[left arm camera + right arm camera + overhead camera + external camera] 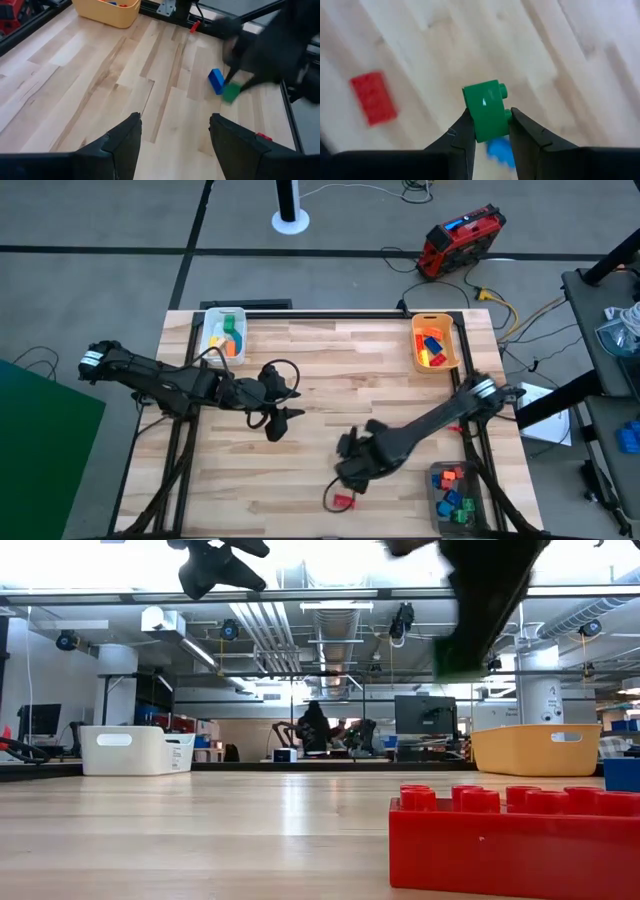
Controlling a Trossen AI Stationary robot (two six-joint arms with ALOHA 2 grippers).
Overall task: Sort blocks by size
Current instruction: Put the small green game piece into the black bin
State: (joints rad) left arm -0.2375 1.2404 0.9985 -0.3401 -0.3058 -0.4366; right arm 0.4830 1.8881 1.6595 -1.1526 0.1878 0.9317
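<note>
My right gripper (pixel 490 114) hovers over the table's near middle, shut on a small green block (pixel 486 111); the left wrist view shows the same green block (pixel 231 93) clear of the wood. Beneath it a blue block (pixel 216 81) lies flat on the table. A red block (pixel 343 501) lies flat near the front edge, large in the low view's foreground (pixel 510 840). My left gripper (pixel 175 120) hangs open above the table's centre-left (pixel 276 424), nothing between its fingers. My right gripper pinches the green block's two opposite sides (pixel 479 131) between its two fingers. The fingers come from above, pointing down. Its stud side (pixel 504 91) faces sideways, and the block is lifted clear of the table, above the blue block.
A white bin (pixel 224 335) with blocks stands at the far left, an orange-yellow bin (pixel 435 342) with blocks at the far right, and a grey bin (pixel 455 492) with small blocks at the near right. Bare wood lies between my arms.
</note>
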